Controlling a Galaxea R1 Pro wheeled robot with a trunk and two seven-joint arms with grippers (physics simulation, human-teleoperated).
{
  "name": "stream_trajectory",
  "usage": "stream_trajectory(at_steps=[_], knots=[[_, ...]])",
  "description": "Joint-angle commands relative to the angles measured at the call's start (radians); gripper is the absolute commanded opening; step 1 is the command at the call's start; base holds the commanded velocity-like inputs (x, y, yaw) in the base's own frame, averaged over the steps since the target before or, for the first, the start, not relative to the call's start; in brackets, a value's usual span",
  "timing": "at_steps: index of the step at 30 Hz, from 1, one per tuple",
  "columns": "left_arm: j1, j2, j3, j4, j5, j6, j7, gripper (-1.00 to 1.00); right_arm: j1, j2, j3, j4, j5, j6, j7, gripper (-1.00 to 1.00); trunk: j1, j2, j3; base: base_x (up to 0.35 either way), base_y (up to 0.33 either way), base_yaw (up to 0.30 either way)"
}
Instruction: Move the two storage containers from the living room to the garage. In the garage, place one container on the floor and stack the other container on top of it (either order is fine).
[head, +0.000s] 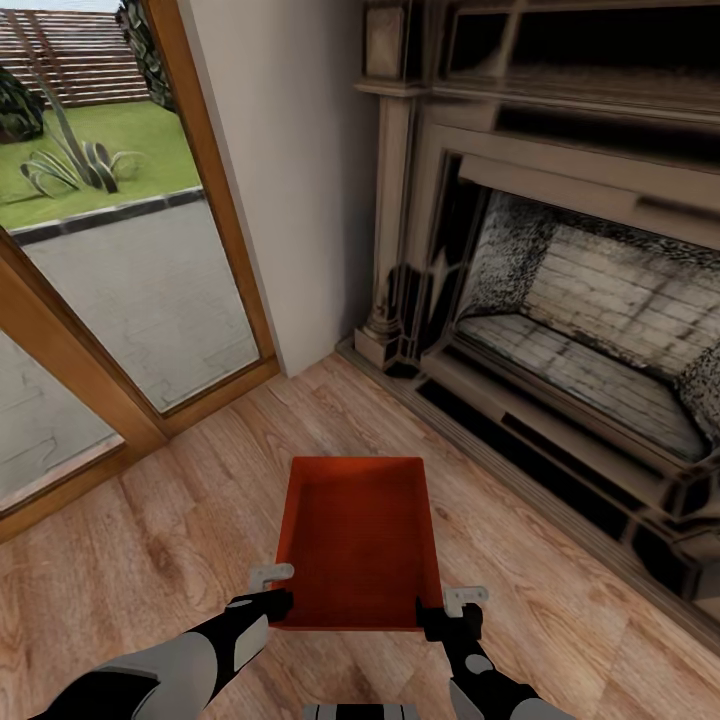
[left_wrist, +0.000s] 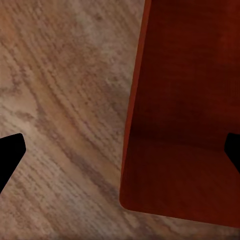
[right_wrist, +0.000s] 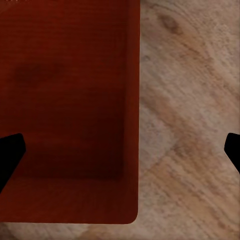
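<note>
Orange bin (head: 358, 540) bottom centre; both grippers (head: 270, 590) (head: 455, 608) wide open, straddling its near corners; fireplace (head: 590, 330) right, glass door (head: 110, 270) upper left.

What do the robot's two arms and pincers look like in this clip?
Both arms have glossy black joints with light grey shell segments. The left pincer and the right pincer each have a black body and a small pale grey bracket-like piece on top. In the wrist views the fingertips show as plain black wedges. No cables or markings can be made out.
</note>
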Motion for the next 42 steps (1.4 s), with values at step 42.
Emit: stream_trajectory(at_steps=[42], knots=[[0.0, 0.001, -0.008, 0.001, 0.012, -0.002, 0.005, 1.0, -0.001, 0.0, 0.005, 0.001, 0.005, -0.001, -0.009, 1.0, 0.0, 0.0, -0.001, 0.033, 0.0, 0.0]])
